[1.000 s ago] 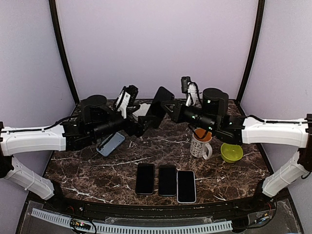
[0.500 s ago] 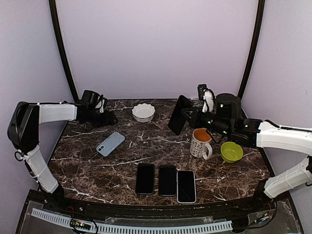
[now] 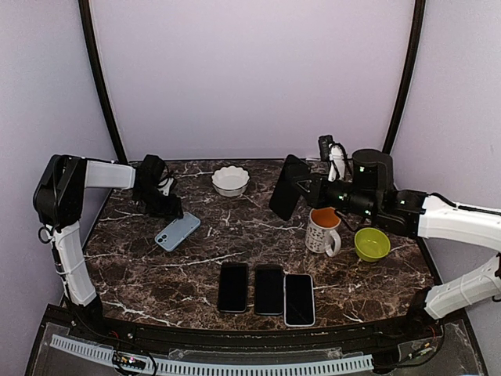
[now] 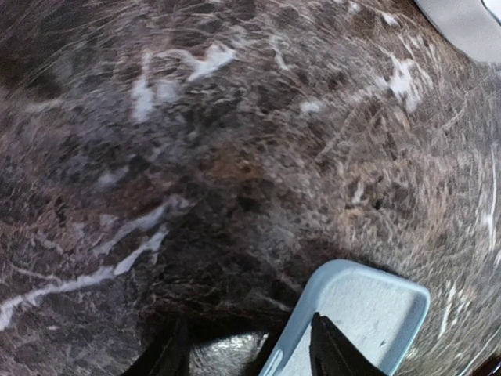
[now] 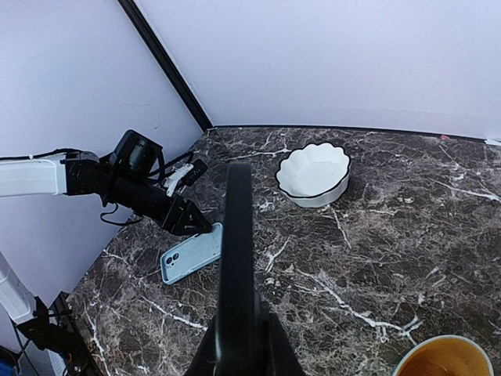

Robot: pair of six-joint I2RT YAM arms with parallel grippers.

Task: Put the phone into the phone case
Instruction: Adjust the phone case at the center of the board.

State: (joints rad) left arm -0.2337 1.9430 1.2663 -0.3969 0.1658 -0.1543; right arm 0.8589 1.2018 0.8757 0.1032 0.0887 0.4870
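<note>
Phone [image 5: 236, 251] upright, edge-on, pinched at lower end by right gripper [image 5: 239, 354], in air over counter's [image 3: 156, 274] rear right, above mug [image 3: 322, 229].
Phone case [image 3: 178, 231] flat, near counter's left edge, well apart from phone.
Left gripper [image 4: 246, 327] spread, one finger over case rim.
Hazards: closing finger may skid or tip light case on smooth marble; narrow pinch lets phone pivot or slip; arm's sweep leftward may clip mug.
</note>
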